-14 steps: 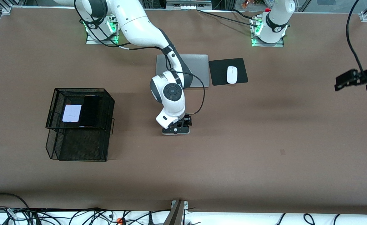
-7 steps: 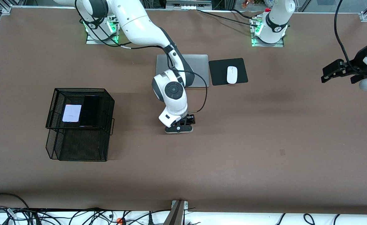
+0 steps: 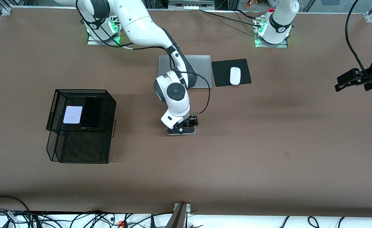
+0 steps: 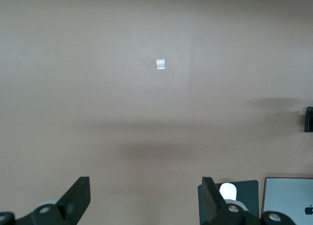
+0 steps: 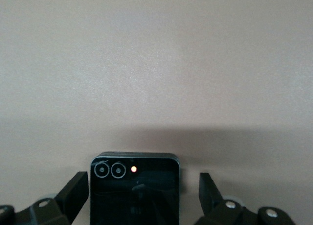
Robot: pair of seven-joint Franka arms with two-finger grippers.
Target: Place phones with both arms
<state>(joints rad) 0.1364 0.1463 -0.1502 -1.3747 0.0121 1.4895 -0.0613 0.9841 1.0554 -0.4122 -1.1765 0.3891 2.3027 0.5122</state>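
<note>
A small squarish black phone [image 5: 134, 193] lies flat on the brown table at mid-table. My right gripper [image 5: 143, 186] [image 3: 181, 129] is low over it and open, one finger on each side with a gap to the phone's edges. In the front view the gripper hides nearly all of that phone. A pale lavender phone [image 3: 73, 114] and a long black phone [image 3: 92, 111] lie side by side on the top tier of a black mesh rack [image 3: 59, 93] toward the right arm's end. My left gripper [image 3: 347, 82] [image 4: 145, 186] hangs open and empty over the table's left-arm end.
A grey laptop [image 3: 198, 68] lies close to the robots' bases, with a black mouse pad [image 3: 221, 74] and a white mouse [image 3: 235, 76] beside it. A small tape mark [image 3: 286, 154] is on the table. Cables run along the table edge nearest the front camera.
The right gripper shifted slightly toward the left arm's end, then held still over the phone. The left gripper swung inward and then back out toward the table's end.
</note>
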